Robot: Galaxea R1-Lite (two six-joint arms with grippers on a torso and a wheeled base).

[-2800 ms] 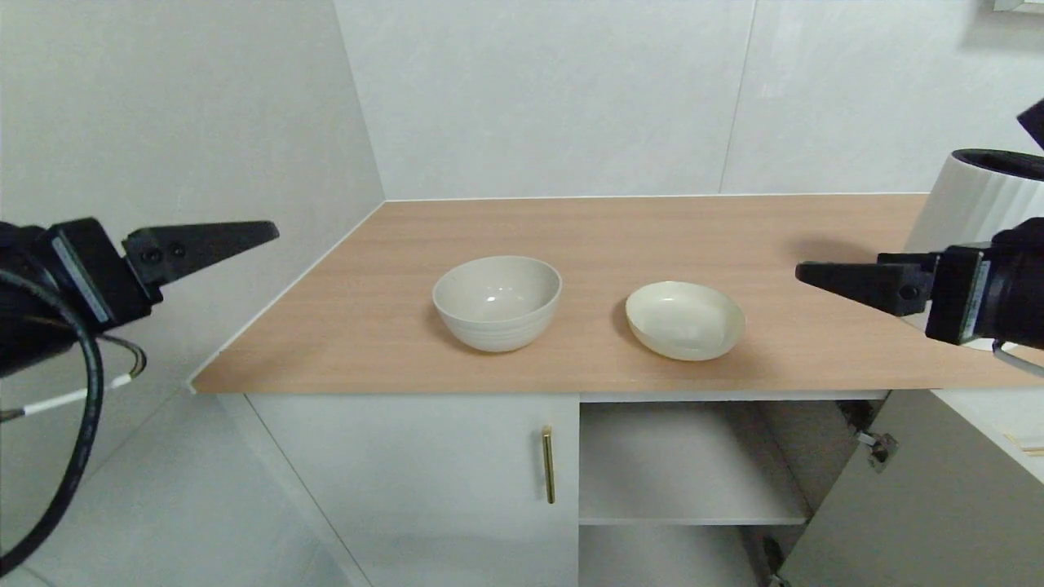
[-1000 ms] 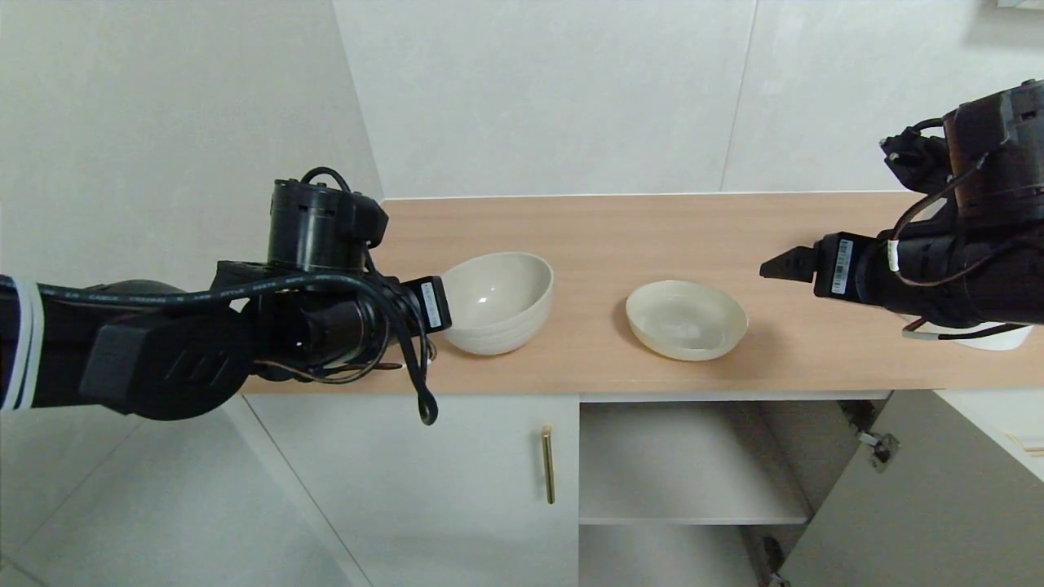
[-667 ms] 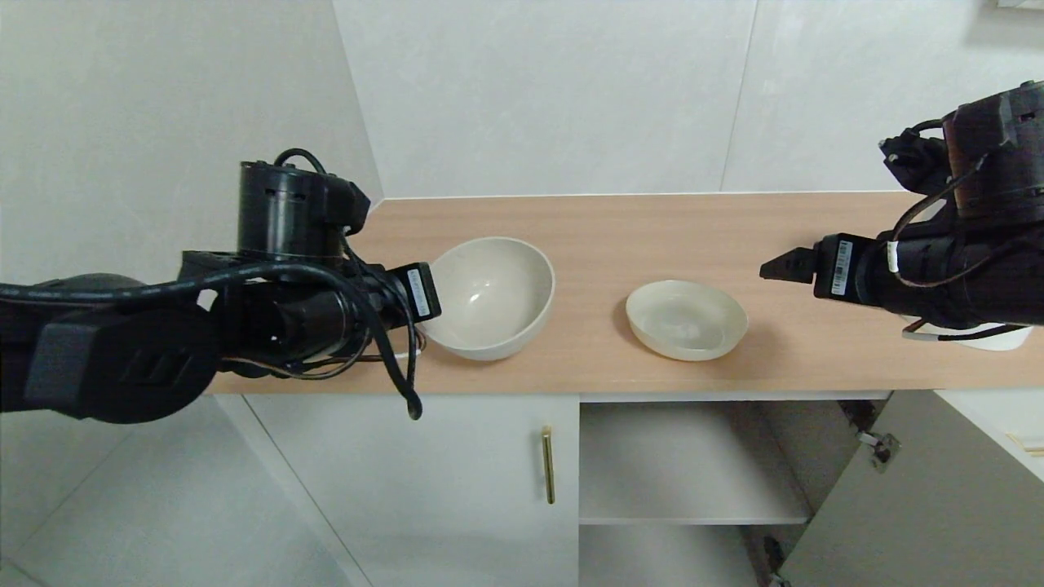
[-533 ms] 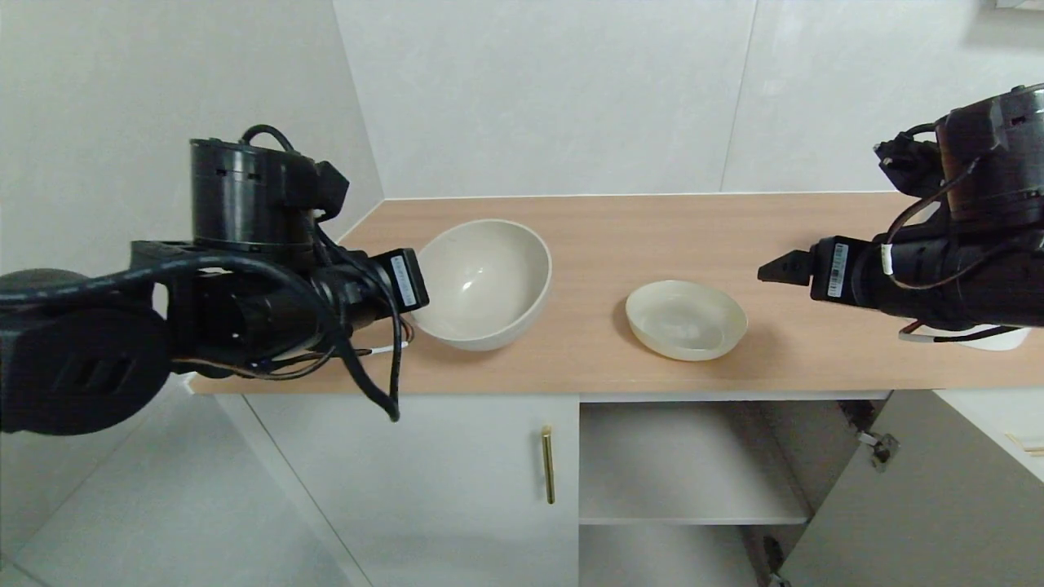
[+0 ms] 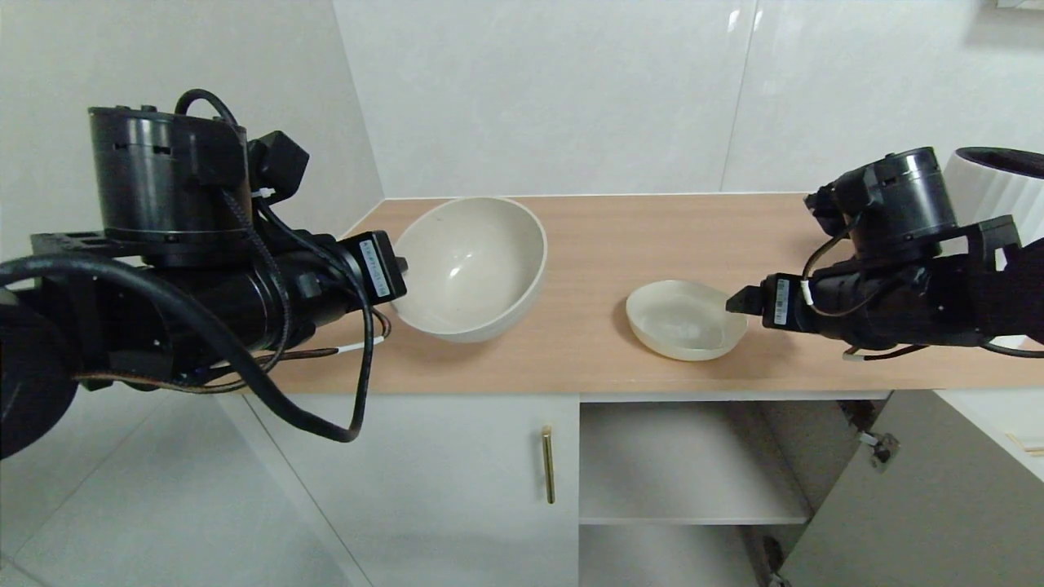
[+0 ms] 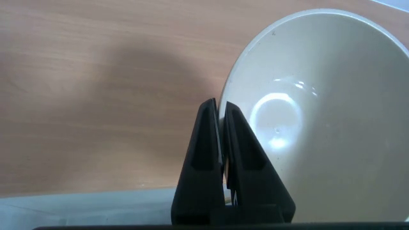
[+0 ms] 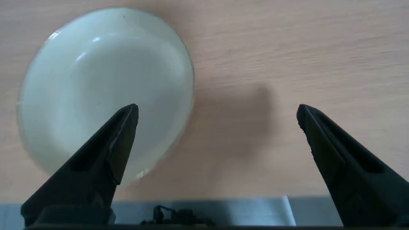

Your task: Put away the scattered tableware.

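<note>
A deep cream bowl (image 5: 473, 269) hangs tilted above the left part of the wooden countertop (image 5: 620, 236). My left gripper (image 5: 400, 265) is shut on its near-left rim. The left wrist view shows the two fingers pinching that rim (image 6: 220, 105), with the bowl's (image 6: 319, 108) inside facing the camera. A shallow pale dish (image 5: 685, 319) lies on the counter to the right. My right gripper (image 5: 734, 303) stands open at the dish's right edge. In the right wrist view one finger is over the dish (image 7: 105, 89) and the other over bare wood, around the rim (image 7: 217, 110).
Below the counter an open cupboard (image 5: 685, 465) shows a white shelf, its door (image 5: 922, 497) swung out to the right. A closed door with a gold handle (image 5: 548, 465) is left of it. A white ribbed vessel (image 5: 995, 183) stands at the counter's far right.
My left gripper took the deep bowl by its rim, then lifted and tilted it off the counter. My right arm moved left and down to the shallow dish's edge.
</note>
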